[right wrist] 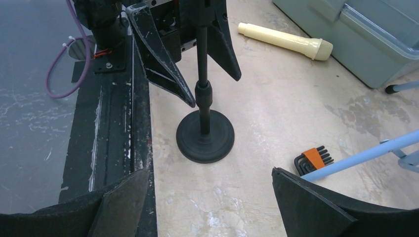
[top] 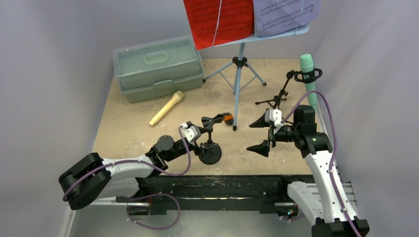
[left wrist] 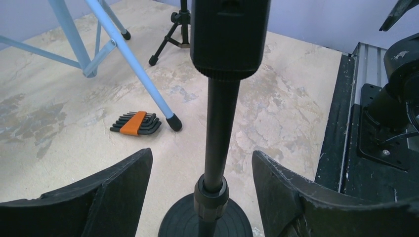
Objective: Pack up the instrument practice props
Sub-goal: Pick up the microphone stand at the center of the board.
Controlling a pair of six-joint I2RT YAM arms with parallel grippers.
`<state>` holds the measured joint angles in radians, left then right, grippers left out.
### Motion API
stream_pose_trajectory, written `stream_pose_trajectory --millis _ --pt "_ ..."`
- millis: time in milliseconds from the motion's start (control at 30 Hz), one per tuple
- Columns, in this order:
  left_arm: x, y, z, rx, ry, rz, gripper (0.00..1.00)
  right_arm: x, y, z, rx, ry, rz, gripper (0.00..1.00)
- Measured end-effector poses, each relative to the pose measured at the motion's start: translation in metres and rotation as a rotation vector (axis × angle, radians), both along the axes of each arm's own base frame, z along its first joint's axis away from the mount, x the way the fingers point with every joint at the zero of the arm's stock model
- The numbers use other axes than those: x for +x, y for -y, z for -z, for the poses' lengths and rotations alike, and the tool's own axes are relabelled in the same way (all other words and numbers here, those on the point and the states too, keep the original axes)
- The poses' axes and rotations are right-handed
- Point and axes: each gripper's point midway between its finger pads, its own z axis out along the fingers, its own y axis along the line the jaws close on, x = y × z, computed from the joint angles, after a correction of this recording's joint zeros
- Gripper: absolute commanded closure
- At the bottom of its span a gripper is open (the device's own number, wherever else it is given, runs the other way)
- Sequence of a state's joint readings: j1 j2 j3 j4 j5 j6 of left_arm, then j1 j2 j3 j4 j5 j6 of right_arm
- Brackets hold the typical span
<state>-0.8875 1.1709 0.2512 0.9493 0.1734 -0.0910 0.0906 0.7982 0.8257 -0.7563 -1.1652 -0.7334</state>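
Note:
A black round-base mic holder [top: 210, 152] stands near the front edge, its pole [left wrist: 217, 123] rising between the fingers of my left gripper [left wrist: 201, 153]. Both jaws stand apart from the pole, open, with a gap on each side. My right gripper [top: 254, 136] hangs wide open and empty over bare table to the right of that holder [right wrist: 205, 136]. A tan microphone [top: 167, 108] lies on the table. The teal microphone [top: 309, 74] sits in the ring-top tripod holder [top: 282, 94]. The light-blue music rack [top: 239, 74] carries a red sheet [top: 217, 19] and a purple sheet [top: 284, 15].
A pale green case [top: 158, 66] sits shut at the back left. A set of hex keys with an orange clip [left wrist: 135, 123] lies beside a foot of the music rack's tripod [left wrist: 173, 122]. The black rail [right wrist: 116, 123] runs along the front edge.

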Motion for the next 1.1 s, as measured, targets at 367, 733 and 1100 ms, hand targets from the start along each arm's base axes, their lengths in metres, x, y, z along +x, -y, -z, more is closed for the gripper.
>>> stream_pose_trajectory --millis 367,733,1100 --pt "0.006 -0.002 0.023 0.105 -0.006 -0.059 0.48 0.000 0.000 0.000 0.000 0.000 0.000 0.01" --pt "0.012 -0.004 0.021 0.097 -0.058 -0.117 1.00 0.000 0.000 0.000 -0.002 0.003 -0.002 0.01" --pt "-0.001 -0.010 -0.023 -0.189 -0.304 -0.152 1.00 0.003 -0.005 0.023 -0.046 -0.100 -0.068 0.01"
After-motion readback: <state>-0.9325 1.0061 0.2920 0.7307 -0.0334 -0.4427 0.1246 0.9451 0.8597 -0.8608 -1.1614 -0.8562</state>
